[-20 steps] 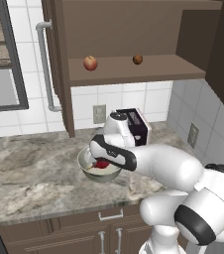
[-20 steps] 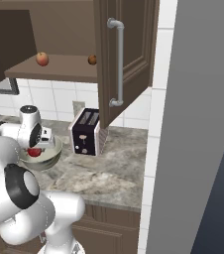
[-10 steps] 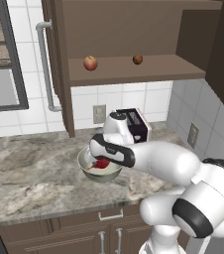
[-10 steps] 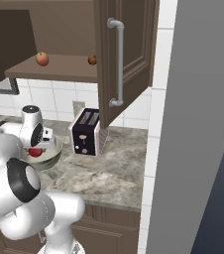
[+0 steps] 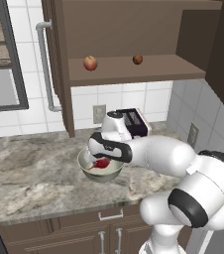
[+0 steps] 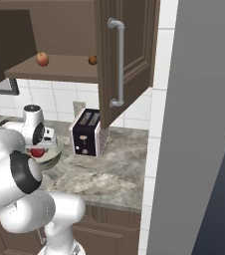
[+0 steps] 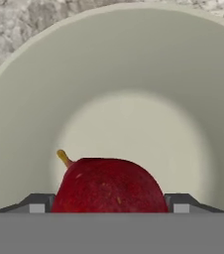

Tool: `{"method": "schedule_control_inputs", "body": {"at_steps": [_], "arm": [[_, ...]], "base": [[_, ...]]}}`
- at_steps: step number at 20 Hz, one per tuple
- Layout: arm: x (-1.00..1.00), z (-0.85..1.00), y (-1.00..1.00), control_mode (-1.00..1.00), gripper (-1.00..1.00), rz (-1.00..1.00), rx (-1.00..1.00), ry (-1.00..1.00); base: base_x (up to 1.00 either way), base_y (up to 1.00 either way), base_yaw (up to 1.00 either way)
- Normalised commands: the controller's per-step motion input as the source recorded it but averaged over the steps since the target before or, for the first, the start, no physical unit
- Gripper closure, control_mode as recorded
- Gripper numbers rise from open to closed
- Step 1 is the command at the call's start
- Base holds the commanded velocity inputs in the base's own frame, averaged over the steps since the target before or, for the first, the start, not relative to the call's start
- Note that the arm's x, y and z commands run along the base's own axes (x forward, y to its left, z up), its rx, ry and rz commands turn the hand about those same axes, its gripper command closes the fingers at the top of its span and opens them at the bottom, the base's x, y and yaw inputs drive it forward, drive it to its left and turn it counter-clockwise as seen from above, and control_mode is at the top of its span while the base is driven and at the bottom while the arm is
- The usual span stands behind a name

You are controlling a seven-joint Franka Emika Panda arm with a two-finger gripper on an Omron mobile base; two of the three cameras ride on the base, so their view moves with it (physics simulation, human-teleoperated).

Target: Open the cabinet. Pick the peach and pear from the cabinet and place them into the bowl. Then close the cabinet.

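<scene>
The deep red pear [image 7: 109, 183] sits low inside the pale grey-green bowl [image 7: 134, 74], stem pointing up-left in the hand view. My gripper [image 7: 109, 207] reaches down into the bowl [image 5: 101, 174] with a finger pressed against each side of the pear [image 5: 102, 162], shut on it. The peach [image 5: 89, 63] rests on the shelf of the open cabinet [image 5: 134, 72], left of centre. From the right, the bowl [image 6: 54, 152] and pear [image 6: 37, 152] are partly hidden behind my arm, and the peach [image 6: 43, 59] lies on the shelf above.
A small dark brown fruit [image 5: 138, 59] lies further right on the shelf. A black toaster [image 5: 134, 123] stands just behind the bowl against the tiled wall. The cabinet's open right door [image 6: 129, 50] with its long handle hangs above the toaster [image 6: 86, 132]. Marble counter spreads left of the bowl.
The hand stays in the bowl with the pear; the arm, hand and pear have shifted slightly.
</scene>
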Motion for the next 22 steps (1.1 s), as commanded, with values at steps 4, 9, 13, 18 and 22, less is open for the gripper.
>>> {"method": "schedule_control_inputs", "body": {"at_steps": [4, 9, 13, 18, 22], "arm": [[0.0, 0.0, 0.0, -1.0, -1.0, 0.0, -0.05, 0.0], [0.02, 0.1, 0.0, -1.0, -1.0, 0.0, -0.06, 0.0], [-0.04, 0.59, -0.01, -1.0, -1.0, 0.0, -0.06, -0.04], [-0.05, 0.75, -0.02, -1.0, -1.0, -0.01, -0.04, -0.02], [-0.22, 0.75, -0.08, -1.0, -1.0, 0.0, 0.0, 0.0]], "base": [[0.0, 0.0, 0.0], [0.0, 0.0, 0.0], [0.0, 0.0, 0.0], [0.0, 0.0, 0.0], [0.0, 0.0, 0.0]]}}
